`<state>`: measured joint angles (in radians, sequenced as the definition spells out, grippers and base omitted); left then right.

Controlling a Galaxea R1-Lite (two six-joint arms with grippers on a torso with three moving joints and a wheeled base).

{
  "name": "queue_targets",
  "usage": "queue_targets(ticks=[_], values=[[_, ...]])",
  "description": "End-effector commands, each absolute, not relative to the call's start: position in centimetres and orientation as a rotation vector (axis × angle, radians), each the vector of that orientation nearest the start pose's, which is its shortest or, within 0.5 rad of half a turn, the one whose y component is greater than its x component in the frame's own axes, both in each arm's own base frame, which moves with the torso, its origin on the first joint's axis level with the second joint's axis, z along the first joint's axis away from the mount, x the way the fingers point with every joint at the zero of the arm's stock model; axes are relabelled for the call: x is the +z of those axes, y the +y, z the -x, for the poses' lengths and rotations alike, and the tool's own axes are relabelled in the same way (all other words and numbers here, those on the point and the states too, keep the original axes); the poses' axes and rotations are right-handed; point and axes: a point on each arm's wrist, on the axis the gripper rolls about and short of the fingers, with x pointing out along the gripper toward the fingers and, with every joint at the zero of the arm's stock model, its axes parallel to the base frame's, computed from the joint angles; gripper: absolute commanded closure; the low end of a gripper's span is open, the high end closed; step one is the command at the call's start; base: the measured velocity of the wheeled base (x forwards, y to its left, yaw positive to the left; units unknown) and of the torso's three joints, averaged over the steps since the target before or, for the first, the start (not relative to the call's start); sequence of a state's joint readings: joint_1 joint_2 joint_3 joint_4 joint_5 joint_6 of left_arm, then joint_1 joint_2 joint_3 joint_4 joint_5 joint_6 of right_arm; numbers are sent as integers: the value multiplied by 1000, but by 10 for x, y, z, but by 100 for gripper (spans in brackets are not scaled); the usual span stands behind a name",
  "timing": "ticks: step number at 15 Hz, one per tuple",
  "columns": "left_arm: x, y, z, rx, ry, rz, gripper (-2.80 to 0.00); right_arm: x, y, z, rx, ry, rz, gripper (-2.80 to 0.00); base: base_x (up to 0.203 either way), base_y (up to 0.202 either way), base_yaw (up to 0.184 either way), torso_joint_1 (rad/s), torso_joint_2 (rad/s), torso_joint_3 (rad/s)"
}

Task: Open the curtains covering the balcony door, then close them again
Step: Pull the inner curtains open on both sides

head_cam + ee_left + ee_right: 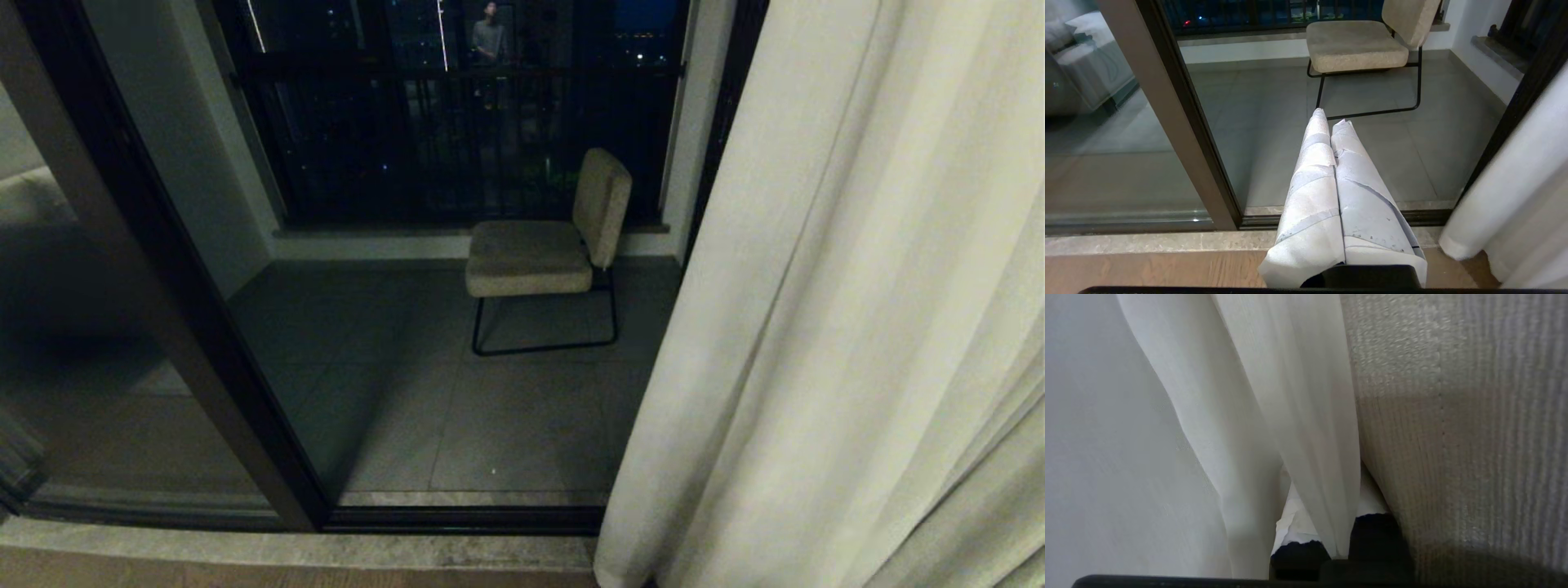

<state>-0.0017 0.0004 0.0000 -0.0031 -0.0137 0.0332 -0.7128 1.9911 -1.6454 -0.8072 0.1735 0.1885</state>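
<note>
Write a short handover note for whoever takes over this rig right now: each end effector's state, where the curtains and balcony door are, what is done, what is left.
Left end effector: shut, empty, parked facing the balcony door.
Right end effector: shut on the curtains, a fold of the sheer layer pinched between its fingers; it is outside the head view.
Curtains: bunched at the robot's right side, off most of the glass. The chair on the balcony shows through it.
Done: curtains look opened.
Left: probably draw them back across the door, then release.
</note>
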Motion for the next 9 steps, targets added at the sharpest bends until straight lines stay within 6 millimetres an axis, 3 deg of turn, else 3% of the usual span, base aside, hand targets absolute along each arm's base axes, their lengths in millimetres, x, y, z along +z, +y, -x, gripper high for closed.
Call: queue_targets(ticks=[1, 6, 7, 9], values=[[76, 0, 23, -15, -5, -34, 0, 341, -251, -301, -411, -474, 45, 0, 0, 0, 0, 0, 0, 0], [76, 0, 23, -15, -3, -34, 0, 356, -228, -281, -256, -460, 86, 0, 0, 0, 0, 0, 0, 0], [76, 0, 23, -15, -5, -34, 0, 359, -224, -277, -227, -456, 92, -280, 0, 0, 0, 0, 0, 0], [76, 0, 23, -15, -5, -34, 0, 360, -218, -271, -204, -445, 91, -280, 0, 0, 0, 0, 0, 0]])
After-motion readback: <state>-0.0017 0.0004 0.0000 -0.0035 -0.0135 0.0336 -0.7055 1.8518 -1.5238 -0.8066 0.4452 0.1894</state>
